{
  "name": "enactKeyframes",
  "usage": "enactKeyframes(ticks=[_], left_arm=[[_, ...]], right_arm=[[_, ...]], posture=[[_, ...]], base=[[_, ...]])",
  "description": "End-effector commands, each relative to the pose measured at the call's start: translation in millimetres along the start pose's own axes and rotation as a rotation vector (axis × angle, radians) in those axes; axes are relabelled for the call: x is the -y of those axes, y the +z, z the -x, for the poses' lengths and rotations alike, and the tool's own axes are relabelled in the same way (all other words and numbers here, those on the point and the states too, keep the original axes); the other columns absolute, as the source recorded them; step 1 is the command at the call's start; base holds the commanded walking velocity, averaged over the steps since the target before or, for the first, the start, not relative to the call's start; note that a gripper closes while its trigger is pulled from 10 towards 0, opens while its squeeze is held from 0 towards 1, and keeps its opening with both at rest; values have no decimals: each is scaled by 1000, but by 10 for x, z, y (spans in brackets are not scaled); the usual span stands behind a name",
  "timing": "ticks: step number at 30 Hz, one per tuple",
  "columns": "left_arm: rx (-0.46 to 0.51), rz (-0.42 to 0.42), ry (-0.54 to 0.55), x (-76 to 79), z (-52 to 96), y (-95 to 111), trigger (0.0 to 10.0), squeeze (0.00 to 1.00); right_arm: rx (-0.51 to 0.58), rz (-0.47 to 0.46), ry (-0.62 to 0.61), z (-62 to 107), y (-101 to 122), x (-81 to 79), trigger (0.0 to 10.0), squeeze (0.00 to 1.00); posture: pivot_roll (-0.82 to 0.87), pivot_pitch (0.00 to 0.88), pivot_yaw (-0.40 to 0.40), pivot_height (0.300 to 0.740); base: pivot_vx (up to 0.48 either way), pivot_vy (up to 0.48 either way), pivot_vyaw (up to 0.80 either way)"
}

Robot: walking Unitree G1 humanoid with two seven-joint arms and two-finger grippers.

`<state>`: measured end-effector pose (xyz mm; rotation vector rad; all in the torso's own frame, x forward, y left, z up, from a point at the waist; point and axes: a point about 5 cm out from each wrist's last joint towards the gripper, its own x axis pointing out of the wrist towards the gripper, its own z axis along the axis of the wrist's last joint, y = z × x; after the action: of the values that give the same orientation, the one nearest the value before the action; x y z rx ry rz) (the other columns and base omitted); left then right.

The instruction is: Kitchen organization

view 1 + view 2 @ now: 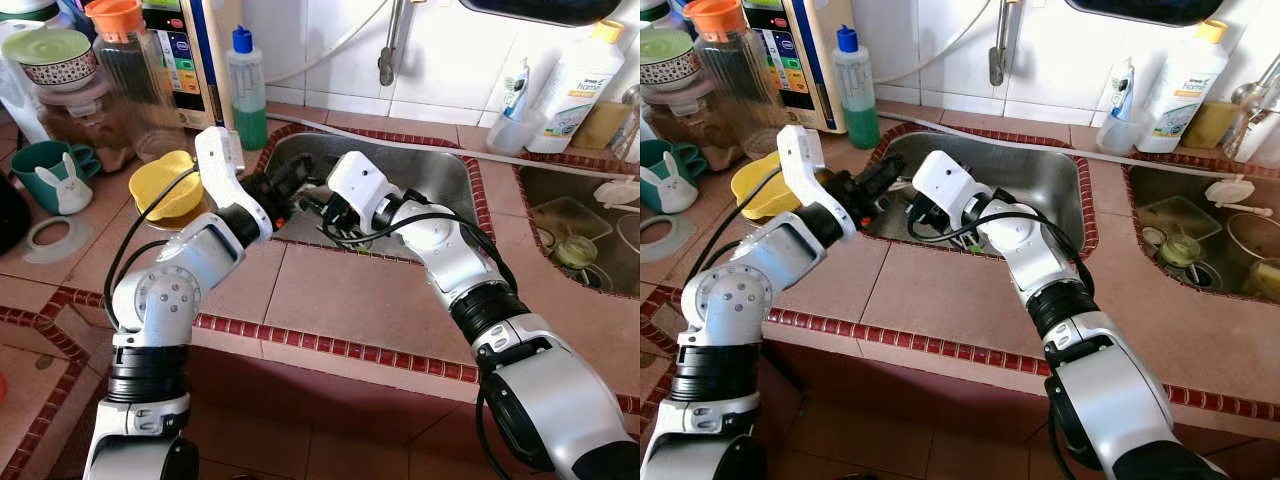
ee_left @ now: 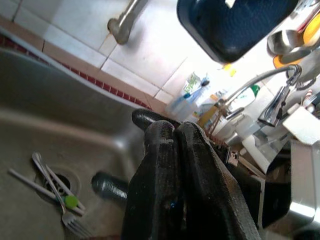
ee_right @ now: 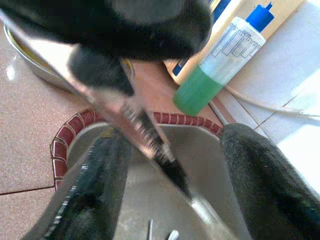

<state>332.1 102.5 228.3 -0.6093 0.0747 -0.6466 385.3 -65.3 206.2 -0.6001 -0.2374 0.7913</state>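
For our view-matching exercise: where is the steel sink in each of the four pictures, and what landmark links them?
Left eye view: steel sink at upper centre.
Right eye view: upper centre again.
Left wrist view: the basin holding cutlery.
Right wrist view: the basin before the green-liquid bottle.
Shared landmark: the red tile trim round it.

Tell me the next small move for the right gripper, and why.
Probably close the right gripper on the silver utensil. The right wrist view shows its two fingers open, one on either side of the utensil's blade, while the left gripper holds the other end, shut, above the sink. That looks like a handover waiting for the second grip.
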Motion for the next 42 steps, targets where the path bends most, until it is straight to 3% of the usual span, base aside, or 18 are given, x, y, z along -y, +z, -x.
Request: enactKeyframes(ticks=[1,5,7,9,10,11,12,13,14,25,27,28,42], left_arm=[[-6,-14,-23,57,1,1,3608,0],[-8,-13,-22,57,-1,-2,4118,0],[-9,-17,-19,45,15,-3,3294,0],[-8,-15,-15,37,21,-2,4314,0],[-11,-17,-13,32,24,-2,4314,0],[-14,-22,-8,21,33,2,5294,0],[-16,-27,-3,12,38,8,7255,0],[-18,-30,0,6,42,12,7255,0],[-18,-31,2,0,46,19,9765,0],[-21,-18,-26,46,13,-6,10000,0],[-20,-19,-27,51,6,-7,10000,882],[-19,-17,-27,50,5,-8,10000,1000],[12,-44,13,-8,3,22,10000,1000]], right_arm=[[5,17,-17,-6,24,52,0,0],[-9,20,-34,3,4,80,0,0],[-29,27,-44,18,-29,99,0,0],[-37,25,-43,26,-44,103,0,0],[-40,29,-43,32,-52,106,0,0],[-46,32,-45,43,-68,115,0,0],[-50,33,-44,51,-79,120,0,0],[-53,34,-43,55,-85,123,0,0],[-56,33,-45,59,-91,128,0,0],[-54,28,-58,35,-80,128,0,0],[-53,26,-60,34,-81,127,0,0],[-53,25,-61,33,-82,127,0,0],[-51,26,-78,30,-76,146,0,0]], posture=[[64,119,10,740],[63,117,9,740],[64,118,10,740],[63,117,9,740],[64,118,9,740],[65,117,9,740],[65,117,9,740],[66,117,9,740],[66,117,9,740],[60,113,13,740],[58,112,13,740],[58,112,12,740],[61,116,14,740]], base=[[0,0,0],[0,0,0],[0,0,0],[0,0,0],[0,0,0],[0,0,0],[0,0,0],[0,0,0],[0,0,0],[0,0,0],[0,0,0],[0,0,0],[0,0,0]])
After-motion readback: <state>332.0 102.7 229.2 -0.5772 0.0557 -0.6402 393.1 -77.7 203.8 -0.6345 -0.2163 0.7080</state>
